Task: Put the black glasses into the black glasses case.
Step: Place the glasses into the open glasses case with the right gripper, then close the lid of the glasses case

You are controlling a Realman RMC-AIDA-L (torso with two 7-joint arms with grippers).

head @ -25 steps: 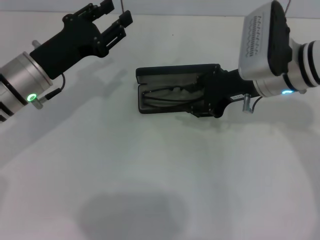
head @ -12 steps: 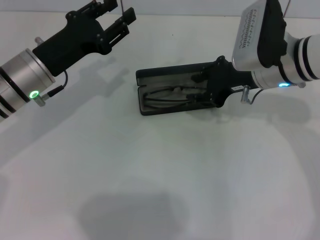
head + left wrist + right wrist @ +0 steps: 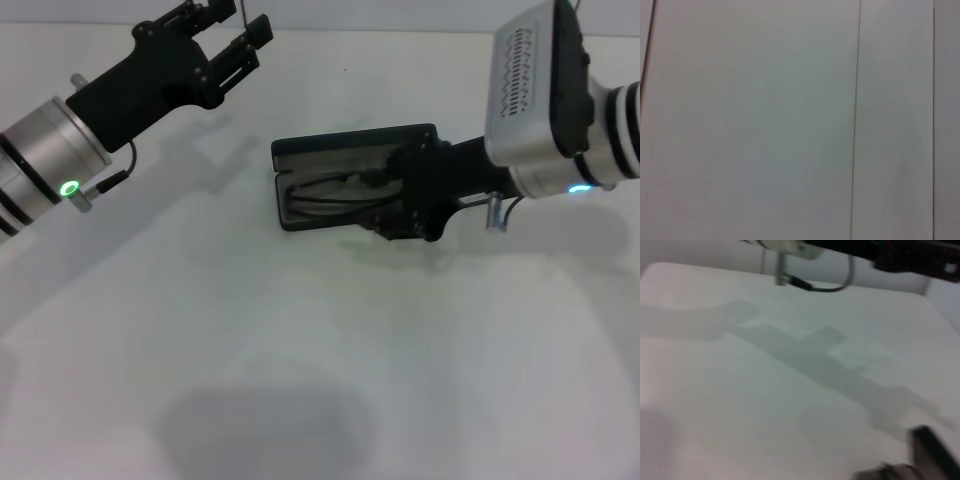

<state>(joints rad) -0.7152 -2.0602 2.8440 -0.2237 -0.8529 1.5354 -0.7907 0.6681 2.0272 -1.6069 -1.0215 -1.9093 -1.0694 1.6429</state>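
The black glasses are lying inside the open black glasses case on the bench, the right gripper reaching into it, fingers unreadable, while the left gripper is hanging spread apart, well clear.

The right gripper was pulled back toward the end of the black glasses case half a second ago. Now it reaches over the open case again, low above the black glasses inside. The right arm sits a bit higher too.
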